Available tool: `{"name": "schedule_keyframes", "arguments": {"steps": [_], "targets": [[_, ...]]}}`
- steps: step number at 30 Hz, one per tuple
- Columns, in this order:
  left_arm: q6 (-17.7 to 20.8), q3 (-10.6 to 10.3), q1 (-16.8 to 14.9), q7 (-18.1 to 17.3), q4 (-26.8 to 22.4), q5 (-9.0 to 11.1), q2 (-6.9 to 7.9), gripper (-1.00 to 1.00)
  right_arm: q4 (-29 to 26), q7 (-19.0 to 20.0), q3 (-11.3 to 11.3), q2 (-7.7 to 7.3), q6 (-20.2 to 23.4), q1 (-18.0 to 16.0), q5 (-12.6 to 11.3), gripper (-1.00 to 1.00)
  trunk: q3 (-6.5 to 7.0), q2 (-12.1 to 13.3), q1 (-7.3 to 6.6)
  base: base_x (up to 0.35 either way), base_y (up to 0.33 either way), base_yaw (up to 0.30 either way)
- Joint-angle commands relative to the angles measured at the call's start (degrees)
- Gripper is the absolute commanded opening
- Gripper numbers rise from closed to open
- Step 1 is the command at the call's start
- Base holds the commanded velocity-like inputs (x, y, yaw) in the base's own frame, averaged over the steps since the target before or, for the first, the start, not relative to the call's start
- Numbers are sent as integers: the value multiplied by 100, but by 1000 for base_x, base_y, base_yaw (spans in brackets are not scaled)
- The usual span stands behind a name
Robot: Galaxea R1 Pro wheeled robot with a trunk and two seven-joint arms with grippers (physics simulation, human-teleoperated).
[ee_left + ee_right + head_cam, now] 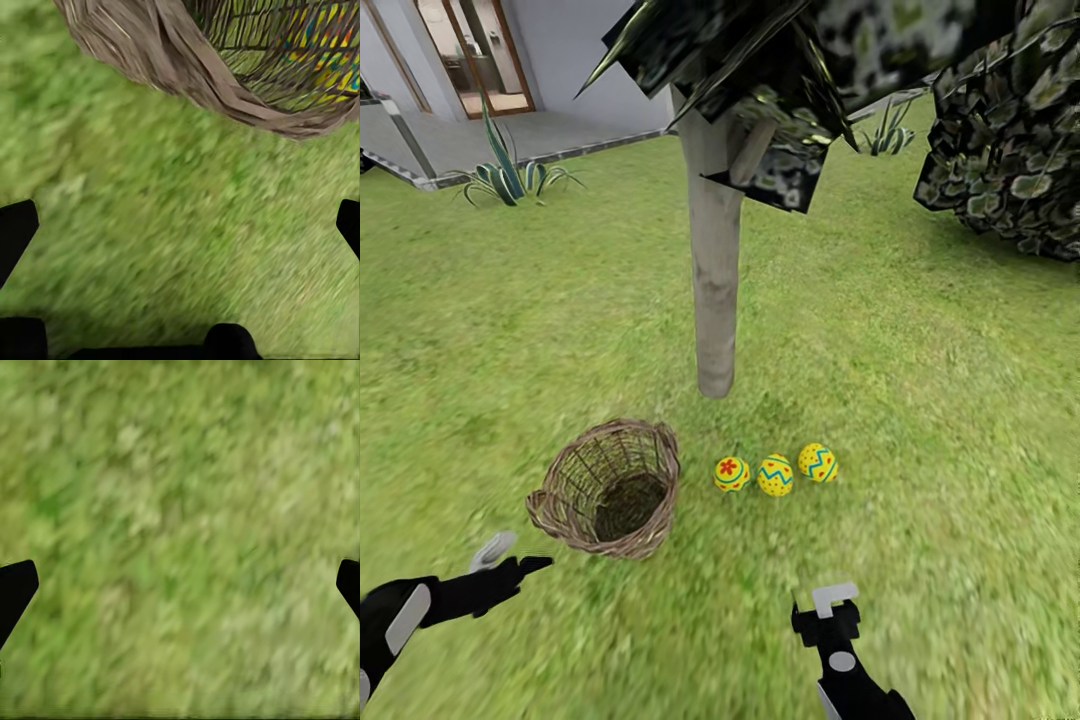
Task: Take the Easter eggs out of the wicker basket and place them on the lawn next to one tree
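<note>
The three Easter eggs (775, 471) lay in a row on the lawn (920, 420) at lower centre of the head view, just below the foot of the tree (715, 300) trunk, and the wicker basket (610, 488) stood to their left, its inside looking empty. By that reading none of the placing was done and all three eggs remained to go into the basket. The left gripper (510, 558) hung at lower left, near the basket rim, fingers spread and empty; the right gripper (828, 610) sat at bottom centre over bare grass, fingertips (16, 585) wide apart, holding nothing. Open grass lay all round; only the basket edge crowded the left arm.
</note>
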Motion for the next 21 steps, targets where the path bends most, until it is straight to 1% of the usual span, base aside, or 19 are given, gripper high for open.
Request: {"name": "schedule_keyframes", "arguments": {"steps": [1, 3, 6, 8, 10, 11, 12, 14, 16, 17, 21], "targets": [[18, 3, -2, -14, 15, -49, -8, 100, 55, -24, -7, 2, -52, -4, 25, 100, 6, -2, 0, 0, 0, -102], [-112, -15, -2, -15, 35, -110, -17, 100, 193, -26, -8, -4, -238, -4, 13, 100, 25, -2, 0, 0, 0, -102], [-228, -22, -2, -16, 47, -137, -23, 100, 378, -28, -11, -8, -433, -4, 2, 100, 52, -2, 0, 0, 0, -102], [-255, -23, -2, -16, 54, -149, -38, 100, 507, -28, -14, -81, -525, 5, -5, 100, 71, -2, 0, 0, 0, -102], [-273, -29, -2, -11, 61, -159, -92, 100, 624, -28, -15, -189, -788, 69, -5, 100, 89, -2, 0, 0, 0, -102], [-303, -30, -2, -6, 63, -165, -130, 100, 672, -28, -15, -215, -936, 89, -4, 100, 99, -2, 0, 0, 0, -102], [-419, -32, -2, -2, 79, -172, -223, 100, 778, -28, -15, -243, -1229, 126, -3, 100, 108, -2, 0, 0, 0, -102], [-574, -32, -2, 0, 197, -206, -306, 100, 889, -28, -16, -257, -1454, 143, -2, 100, 126, -2, 0, 0, 0, -102], [-727, -33, -2, 6, 334, -301, -355, 100, 983, -28, -19, -265, -1571, 149, -7, 100, 145, -2, 0, 0, 0, -102], [-819, -33, -2, 8, 389, -387, -372, 100, 1039, -28, -22, -272, -1611, 152, -9, 100, 154, -2, 0, 0, 0, -102], [-910, -28, -2, 10, 444, -495, -386, 100, 1117, -28, -24, -278, -1646, 154, -5, 100, 191, -2, 0, 0, 0, -102]]}}
